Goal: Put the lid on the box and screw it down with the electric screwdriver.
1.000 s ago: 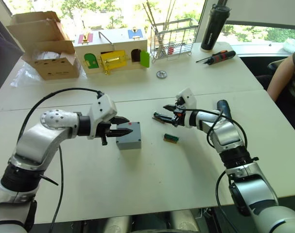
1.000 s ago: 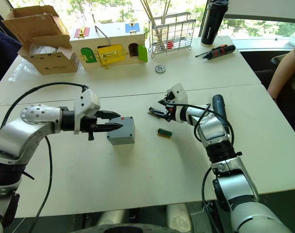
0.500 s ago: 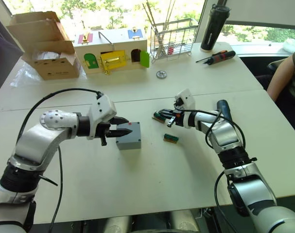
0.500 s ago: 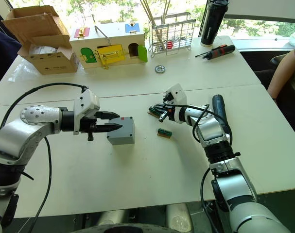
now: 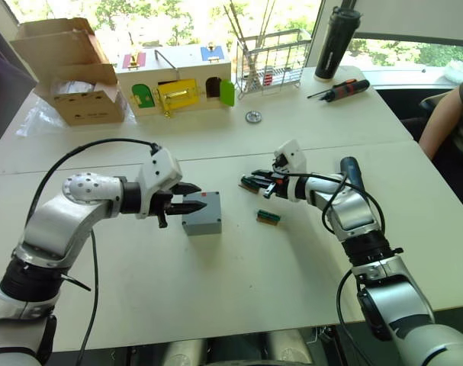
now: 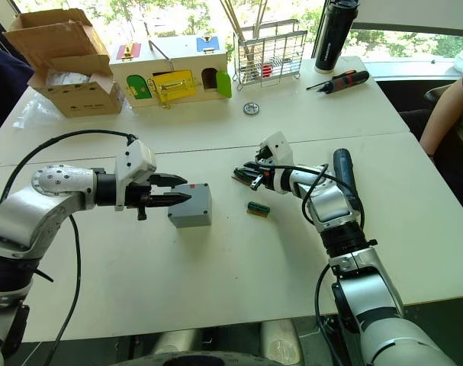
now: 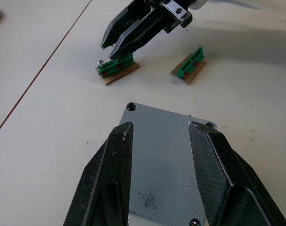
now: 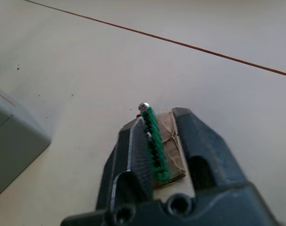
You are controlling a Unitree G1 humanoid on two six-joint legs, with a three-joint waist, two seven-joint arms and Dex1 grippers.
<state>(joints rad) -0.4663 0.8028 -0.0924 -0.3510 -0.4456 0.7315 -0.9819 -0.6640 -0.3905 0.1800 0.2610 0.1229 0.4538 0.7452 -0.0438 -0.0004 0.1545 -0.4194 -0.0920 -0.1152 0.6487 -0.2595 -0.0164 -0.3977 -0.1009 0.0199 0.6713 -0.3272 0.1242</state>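
The grey box [image 5: 203, 215] stands mid-table with the lid [image 7: 164, 155] lying flat on top, small holes at its corners. My left gripper [image 5: 203, 197] is open and hovers just over the lid from the left, a finger [image 7: 112, 174] along each side of it. My right gripper [image 5: 251, 182] is slightly open around a green strip [image 8: 155, 141] backed with brown card, low over the table to the right of the box; a small screw head [image 8: 143, 106] shows at the strip's end. The electric screwdriver [image 5: 348, 168] lies on the table behind my right forearm, partly hidden by it.
A second green strip [image 5: 268, 217] lies between the box and my right arm. At the back stand a cardboard carton [image 5: 67, 72], a wooden box with coloured doors [image 5: 178, 80], a wire rack [image 5: 273, 57] and a black bottle [image 5: 336, 42]. A hand screwdriver [image 5: 339, 90] and a person's arm [image 5: 448, 114] are far right.
My right gripper has partly closed around the green strip. The left gripper and the box have stayed put.
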